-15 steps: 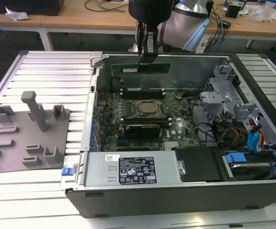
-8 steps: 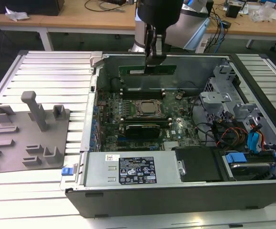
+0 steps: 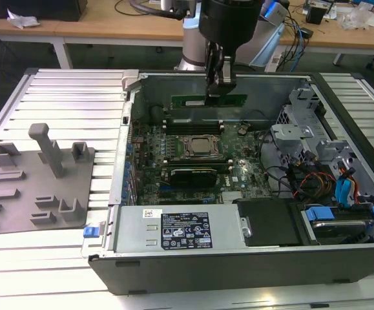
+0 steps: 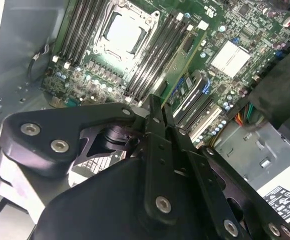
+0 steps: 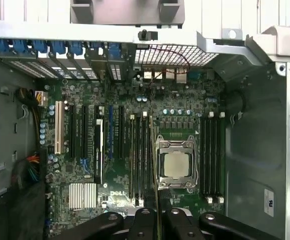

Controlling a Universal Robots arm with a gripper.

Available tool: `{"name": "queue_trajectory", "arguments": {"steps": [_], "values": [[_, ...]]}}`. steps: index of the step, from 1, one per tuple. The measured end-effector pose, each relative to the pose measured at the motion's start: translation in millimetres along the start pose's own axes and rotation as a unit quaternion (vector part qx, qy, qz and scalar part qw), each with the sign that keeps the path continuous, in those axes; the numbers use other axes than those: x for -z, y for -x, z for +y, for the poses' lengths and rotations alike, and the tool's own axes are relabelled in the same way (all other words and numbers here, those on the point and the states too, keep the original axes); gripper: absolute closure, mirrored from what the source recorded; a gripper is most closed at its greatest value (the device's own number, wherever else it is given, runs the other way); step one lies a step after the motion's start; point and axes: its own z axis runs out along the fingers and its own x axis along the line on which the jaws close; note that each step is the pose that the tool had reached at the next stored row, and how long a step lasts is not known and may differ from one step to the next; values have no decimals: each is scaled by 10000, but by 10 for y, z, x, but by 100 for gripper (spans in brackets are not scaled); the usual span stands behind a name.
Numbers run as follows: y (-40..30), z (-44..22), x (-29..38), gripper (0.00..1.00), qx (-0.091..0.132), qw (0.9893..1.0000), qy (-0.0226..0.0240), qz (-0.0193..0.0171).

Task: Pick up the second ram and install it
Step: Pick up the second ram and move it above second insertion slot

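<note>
I see the tool (image 3: 218, 92) pinched narrow on the second ram (image 3: 190, 101), holding it edge-down high above the memory slots (image 5: 139, 155) beside the processor socket (image 5: 175, 165), its long axis parallel to those slots.

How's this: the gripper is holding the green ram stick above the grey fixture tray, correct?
No. The exterior view shows the gripper holding the green ram stick above the motherboard, not the grey fixture tray.
</note>
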Motion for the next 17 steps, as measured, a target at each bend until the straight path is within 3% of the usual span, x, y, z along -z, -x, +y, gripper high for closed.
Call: {"name": "queue_trajectory", "arguments": {"steps": [14, 17], "values": [[-12, -195, -132, 86, -1, 10000, 5, 0], [-15, -205, -174, 86, -1, 10000, 5, 0]]}}
